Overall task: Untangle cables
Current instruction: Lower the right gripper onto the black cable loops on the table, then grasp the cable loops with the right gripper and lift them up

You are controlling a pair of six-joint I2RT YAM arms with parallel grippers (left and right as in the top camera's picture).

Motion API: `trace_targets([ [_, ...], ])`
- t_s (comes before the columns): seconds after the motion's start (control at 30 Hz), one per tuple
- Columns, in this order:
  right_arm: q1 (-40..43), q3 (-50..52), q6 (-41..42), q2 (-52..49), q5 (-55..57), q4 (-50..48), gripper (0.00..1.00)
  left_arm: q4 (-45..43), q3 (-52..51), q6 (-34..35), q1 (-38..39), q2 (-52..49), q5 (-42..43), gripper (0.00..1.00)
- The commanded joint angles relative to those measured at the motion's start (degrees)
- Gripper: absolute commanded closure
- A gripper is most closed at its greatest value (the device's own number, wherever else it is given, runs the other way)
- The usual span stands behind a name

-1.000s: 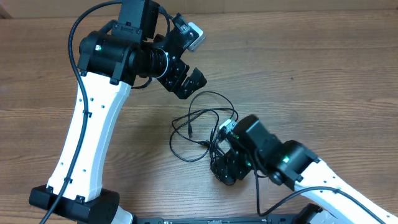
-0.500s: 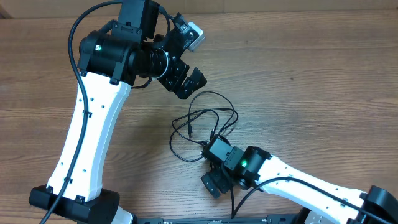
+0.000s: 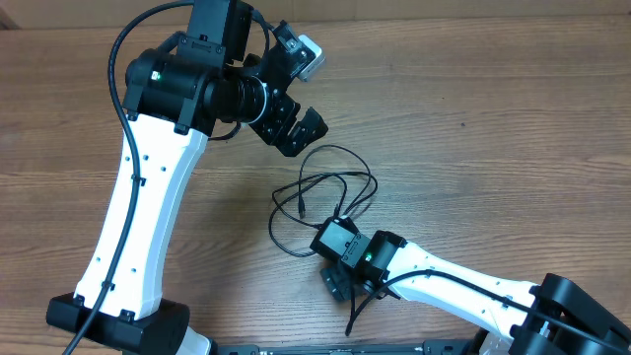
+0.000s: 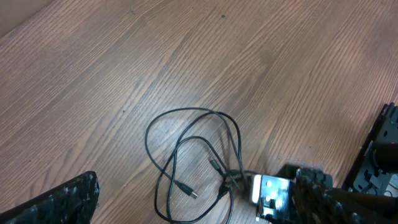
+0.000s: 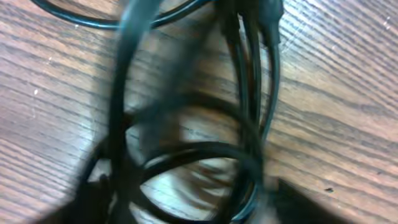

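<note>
Two arms reach over a wooden worktop (image 3: 493, 118), and the cables (image 3: 337, 177) lie near its middle as one loose tangle of thin black loops. A free plug (image 3: 299, 207) pokes out on the tangle's left side, resting on the wood.

The left gripper (image 3: 299, 133) hangs just above and left of the tangle, apart from it. Its jaws are spread wide with nothing between them. In the left wrist view its fingers (image 4: 65, 199) sit at the frame's far edges, with the cables (image 4: 193, 111) flat on the worktop below.

The right gripper (image 3: 337, 286) is at the lower edge of the tangle, where several strands bunch together under its wrist. The right wrist view is blurred and filled with the cables (image 5: 252, 87) very close to the lens. Its jaws are still apart, not closed on a strand.
</note>
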State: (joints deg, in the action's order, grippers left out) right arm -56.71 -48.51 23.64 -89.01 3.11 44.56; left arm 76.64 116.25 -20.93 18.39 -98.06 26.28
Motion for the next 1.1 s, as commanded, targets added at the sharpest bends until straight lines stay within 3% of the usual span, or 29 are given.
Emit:
trace_targets([
  [0.0,-0.1,0.6,0.6,-0.2,0.4,-0.5,0.80,-0.1,0.1,0.8,-0.1,-0.1,0.1,0.00],
  [0.07,-0.1,0.6,0.6,-0.2,0.4,-0.9,0.96,-0.1,0.1,0.8,-0.1,-0.1,0.1,0.00],
  [0.57,2.6,0.4,2.1,1.7,-0.8,-7.7,0.96,0.9,0.1,0.3,-0.1,-0.1,0.0,0.00],
  [0.83,14.6,0.4,2.1,9.2,-11.7,-11.0,0.96,1.3,0.1,0.3,-0.1,-0.1,-1.9,0.00],
  [1.07,29.3,0.4,2.1,13.8,-29.7,-19.0,0.96,1.3,0.1,0.3,0.0,-0.1,-1.8,0.00],
])
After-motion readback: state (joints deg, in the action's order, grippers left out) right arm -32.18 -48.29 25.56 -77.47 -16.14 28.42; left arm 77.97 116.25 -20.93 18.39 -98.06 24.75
